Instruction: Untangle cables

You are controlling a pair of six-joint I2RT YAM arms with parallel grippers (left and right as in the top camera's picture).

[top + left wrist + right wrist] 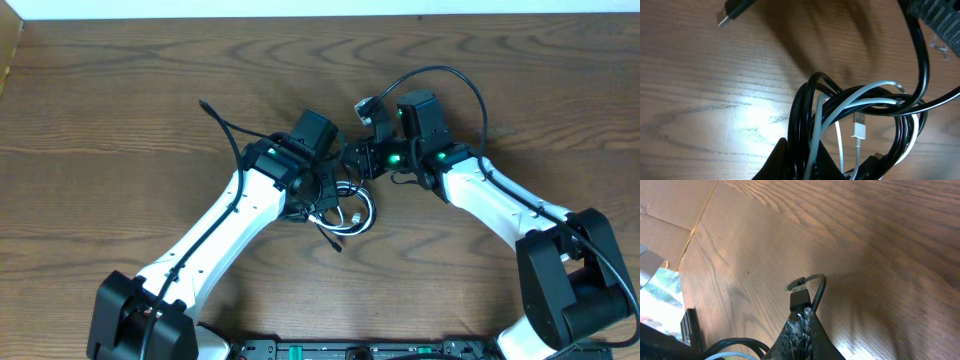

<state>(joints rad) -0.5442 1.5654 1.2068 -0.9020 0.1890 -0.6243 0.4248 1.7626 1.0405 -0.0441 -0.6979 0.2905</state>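
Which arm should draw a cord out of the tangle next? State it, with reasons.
Right, probably. The right arm has jaws shut on a black cord at its plug, ready to pull; the left arm has jaws pinning the tangled bundle, anchoring it.

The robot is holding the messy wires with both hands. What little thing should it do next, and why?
Probably ease the right gripper slowly away from the left gripper. The right is shut on a black plug, and the left pinches the tangle of black and white cables, so pulling apart should draw that cord out of the loops.
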